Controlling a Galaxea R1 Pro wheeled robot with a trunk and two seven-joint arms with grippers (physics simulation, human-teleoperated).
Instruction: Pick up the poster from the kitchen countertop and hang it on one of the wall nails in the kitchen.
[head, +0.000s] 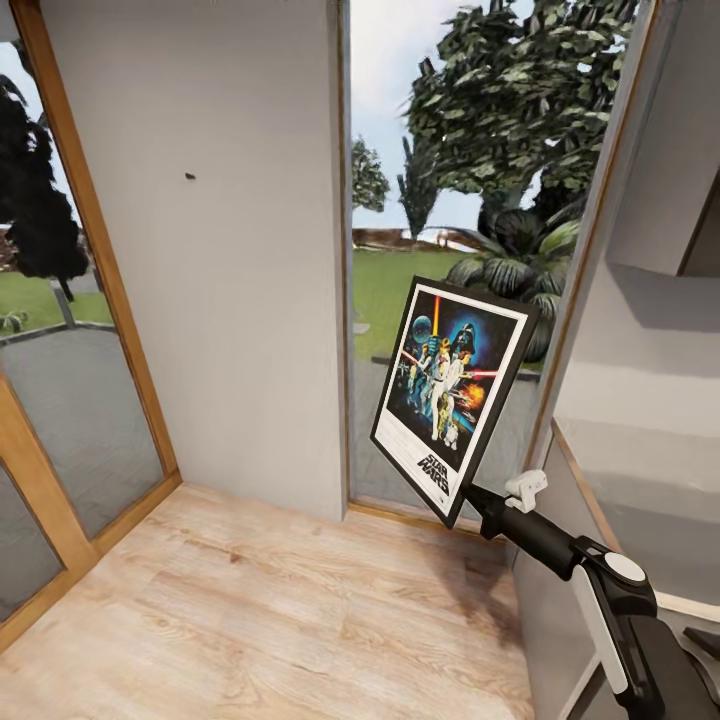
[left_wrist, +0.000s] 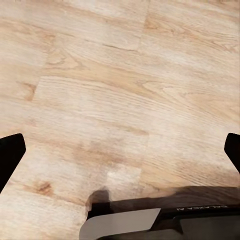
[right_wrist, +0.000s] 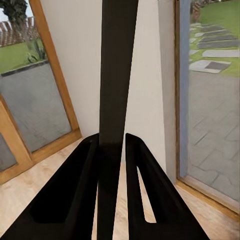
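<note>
Open air between tilted poster (head: 452, 395) and wall nail (head: 190, 177).

Floor (head: 280, 610): light wood-grain planks, laid in long boards with visible seams and knots. It runs up to the pale wall (head: 230, 300), where it meets the wall base, and to the timber-framed glass panels (head: 70, 430) on the left. Nothing lies directly on the boards in the head view. In the left wrist view the same planks (left_wrist: 120, 95) show a soft shadow near the robot's dark base (left_wrist: 165, 220), which stands on them.
</note>
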